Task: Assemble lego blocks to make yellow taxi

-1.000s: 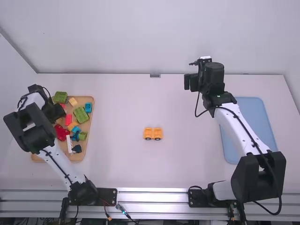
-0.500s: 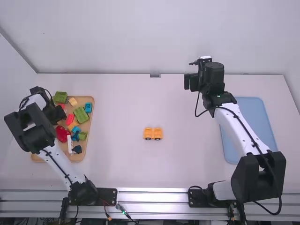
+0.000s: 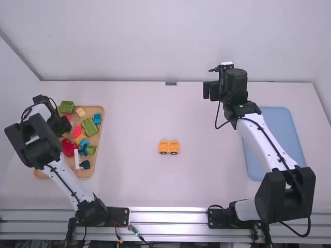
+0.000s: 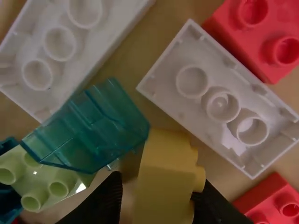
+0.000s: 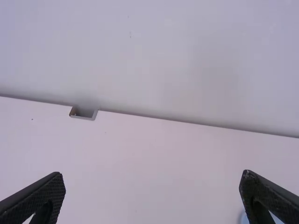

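Bright blocks, pale bench [image 3: 129, 181]
The tan tray [image 3: 97, 108] bears green [image 3: 89, 126], red [image 3: 68, 148], blue [image 3: 98, 118] and yellow blocks [image 3: 80, 111], with white blocks [image 4: 219, 102] and a see-through teal block [image 4: 88, 130]; a pair of joined blocks [image 3: 168, 147] is yellow-orange. The flat panel [image 3: 287, 134] is light blue. The right gripper [image 3: 209, 91] is black, its fingers [image 5: 39, 198] finely meshed; the arms [image 3: 264, 144] mix white links and black joints.

Lab, robot arms [image 3: 266, 142], metal rails [image 3: 170, 220]
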`<state>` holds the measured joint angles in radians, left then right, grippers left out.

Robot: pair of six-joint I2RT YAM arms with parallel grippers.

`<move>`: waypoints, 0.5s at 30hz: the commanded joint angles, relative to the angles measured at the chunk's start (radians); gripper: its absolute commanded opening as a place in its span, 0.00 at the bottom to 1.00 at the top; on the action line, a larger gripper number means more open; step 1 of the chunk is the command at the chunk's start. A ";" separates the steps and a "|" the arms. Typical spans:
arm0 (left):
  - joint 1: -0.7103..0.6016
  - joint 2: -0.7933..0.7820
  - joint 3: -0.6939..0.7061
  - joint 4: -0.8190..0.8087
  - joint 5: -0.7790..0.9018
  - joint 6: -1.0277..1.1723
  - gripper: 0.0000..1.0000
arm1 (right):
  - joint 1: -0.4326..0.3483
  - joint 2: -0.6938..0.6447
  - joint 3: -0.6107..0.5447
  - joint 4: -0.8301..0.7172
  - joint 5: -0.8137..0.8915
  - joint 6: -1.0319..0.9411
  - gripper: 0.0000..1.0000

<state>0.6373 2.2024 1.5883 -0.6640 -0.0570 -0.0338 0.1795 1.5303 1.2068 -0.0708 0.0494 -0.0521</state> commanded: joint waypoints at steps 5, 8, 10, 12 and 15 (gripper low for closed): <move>-0.003 0.022 -0.023 -0.007 -0.023 0.004 0.31 | 0.005 0.009 0.037 0.002 0.003 0.003 0.99; -0.003 0.022 -0.023 -0.002 -0.022 0.000 0.24 | 0.005 0.009 0.037 0.002 0.003 0.003 0.99; -0.003 0.021 -0.023 0.002 -0.021 0.000 0.19 | 0.005 0.009 0.037 0.002 0.003 0.003 0.99; -0.002 0.021 -0.023 0.006 -0.022 0.000 0.18 | 0.005 0.009 0.037 0.002 0.003 0.003 0.99; -0.003 0.021 -0.023 0.012 -0.010 0.000 0.15 | 0.005 0.009 0.037 0.002 0.003 0.003 0.99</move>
<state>0.6376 2.2024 1.5883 -0.6521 -0.0639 -0.0330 0.1795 1.5303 1.2068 -0.0704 0.0513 -0.0528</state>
